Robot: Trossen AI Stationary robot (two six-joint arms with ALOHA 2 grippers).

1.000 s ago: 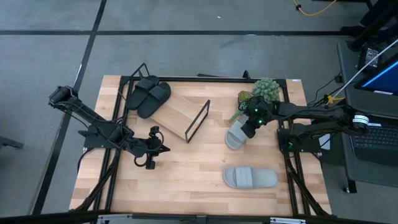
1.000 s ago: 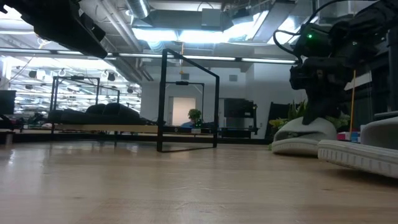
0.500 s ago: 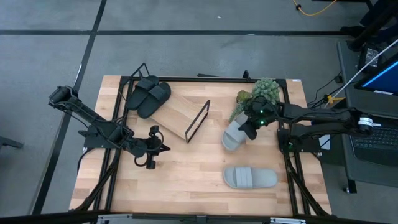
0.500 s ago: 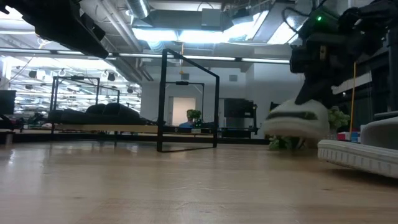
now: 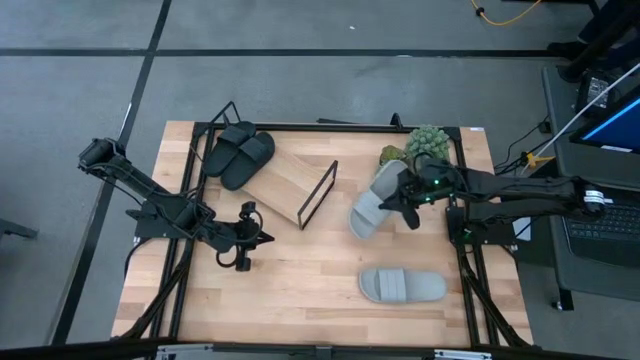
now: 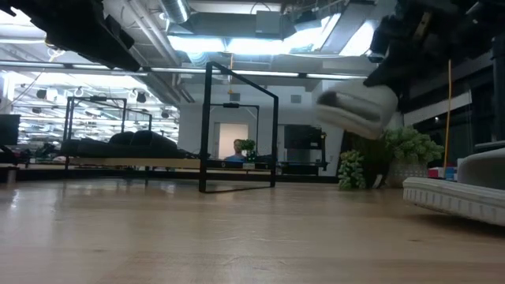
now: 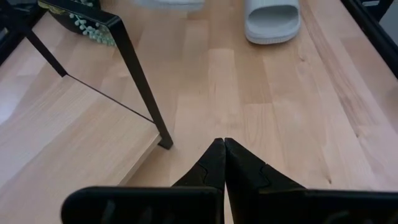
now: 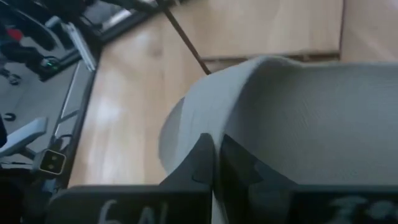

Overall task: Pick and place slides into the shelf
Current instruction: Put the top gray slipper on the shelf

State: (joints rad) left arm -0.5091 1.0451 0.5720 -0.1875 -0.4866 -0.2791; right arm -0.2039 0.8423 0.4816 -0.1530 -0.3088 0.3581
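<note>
A light grey slide (image 5: 368, 203) hangs in the air at the table's right, with my right gripper (image 5: 399, 203) shut on it; the low view shows this slide (image 6: 357, 108) well above the tabletop. A second grey slide (image 5: 402, 287) lies flat on the table nearer the front. Two black slides (image 5: 238, 156) sit side by side on the far-left end of the shelf (image 5: 292, 187), a slanting wooden plank with a black wire end loop (image 5: 320, 194). My left gripper (image 5: 252, 241) hovers shut left of the table's centre, holding nothing. My right gripper pinches a thin grey edge of the slide, seemingly its wide strap (image 8: 252, 121), between its two fingers (image 8: 200, 163). It comes from the table's right, slanting a little down. The slide is lifted clear of the table and tilted, reaching leftward from the fingers.
A green potted plant (image 5: 425, 145) stands at the far right, just behind my right gripper. Black frame rails run along the table's left edge (image 5: 180, 270) and right edge (image 5: 470, 290). Bare wood lies between the shelf and the lying grey slide.
My right gripper has risen and swung a little toward the shelf, tipping up and rolling as it went. The grey slide, which rested on the table a second ago, is now lifted clear, tilted, and slightly farther left.
</note>
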